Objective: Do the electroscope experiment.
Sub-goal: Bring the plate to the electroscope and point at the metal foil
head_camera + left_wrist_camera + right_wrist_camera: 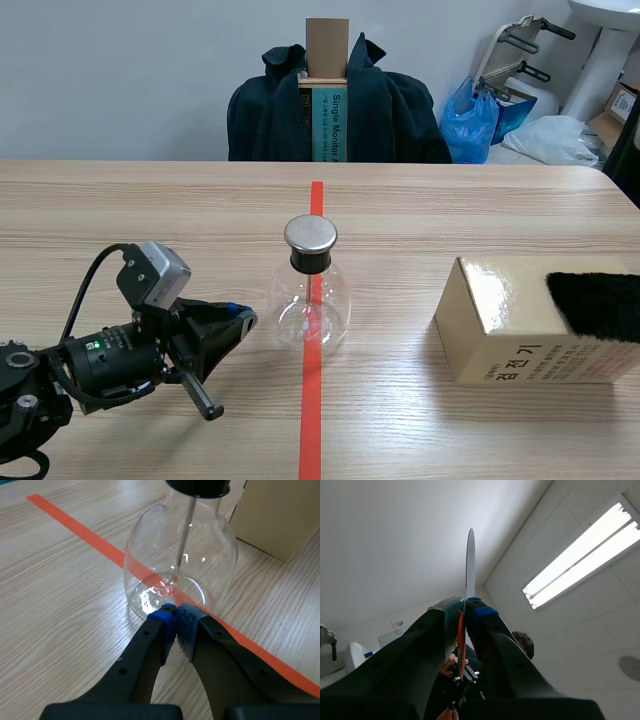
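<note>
The electroscope (311, 300), a clear glass flask with a black stopper and a round metal cap, stands on the red tape line at the table's middle. My left gripper (240, 318) lies low on the table just left of it, shut on nothing. In the left wrist view its blue pads (176, 625) meet right at the flask's (180, 565) base, and a thin metal rod (186, 535) hangs inside the glass. My right gripper (465, 605) points up toward the ceiling, shut on the orange handle of a thin flat pale disc (470, 565) seen edge-on. It does not show in the scene view.
A tan cardboard box (500, 335) lies on the table's right with a patch of black fur (598, 305) on top. Behind the far edge stands a chair draped with a dark jacket (390, 110). A blue bag (478, 118) sits beyond.
</note>
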Robot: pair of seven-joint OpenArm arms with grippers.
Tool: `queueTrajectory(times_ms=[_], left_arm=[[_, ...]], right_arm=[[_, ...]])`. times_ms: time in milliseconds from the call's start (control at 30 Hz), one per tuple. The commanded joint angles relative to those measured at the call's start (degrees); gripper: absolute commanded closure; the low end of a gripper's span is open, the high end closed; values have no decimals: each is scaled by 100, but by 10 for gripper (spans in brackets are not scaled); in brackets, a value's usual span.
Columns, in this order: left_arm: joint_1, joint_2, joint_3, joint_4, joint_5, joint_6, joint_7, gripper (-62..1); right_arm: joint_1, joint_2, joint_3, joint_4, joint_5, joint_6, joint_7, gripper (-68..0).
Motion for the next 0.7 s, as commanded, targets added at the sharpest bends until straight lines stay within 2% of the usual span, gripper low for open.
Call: queueTrajectory(times_ms=[0,133,200,333,500,667], left_arm=[[-74,46,-26,37,70,-28,-90,-32],[-81,76,-26,-20,111,-28,-107,-32],[-81,74,-26,-20,111,-7,-114,-31],[-96,74,-26,-20,92,120,-129,-31],[-96,74,-26,-20,92,225,-131,-31],[-96,74,-26,-20,92,229,-133,-31]], right_arm=[[85,11,42,50,26,221,-4,-8],[297,-170,-90,-96,0,662,-7,-8],[492,-280,-236,-280,-66,675,0,-8],[1082,-546,-656,-920,-435,874,-2,-8],[1825,-964,-1095,-1851,-911,901,4,-8],[2271,-1200,-1574,-2472,-1038,907,214,-8]])
